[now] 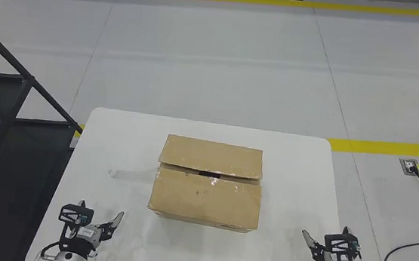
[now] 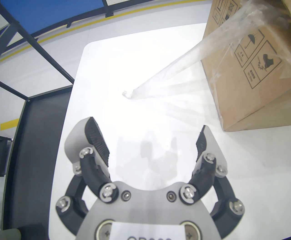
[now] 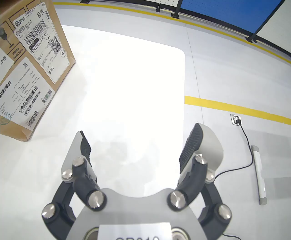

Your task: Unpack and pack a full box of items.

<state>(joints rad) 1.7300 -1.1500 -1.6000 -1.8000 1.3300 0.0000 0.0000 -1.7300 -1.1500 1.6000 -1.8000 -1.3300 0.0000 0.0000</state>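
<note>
Left pincer [image 2: 147,127] and right pincer [image 3: 139,133] both spread wide; box [image 1: 208,183] flaps hide its contents.

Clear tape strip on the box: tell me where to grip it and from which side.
Grip the clear tape strip near its free end, which reaches down to the table away from the box. Probably come from the robot's left with the open left tool: the strip slants outward there, unobstructed.

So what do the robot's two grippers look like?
Both match. The left gripper and right gripper each have two curved silver-grey fingers faced with black ribbed pads, black links, a silver base plate with shiny screws, and a white label.
</note>
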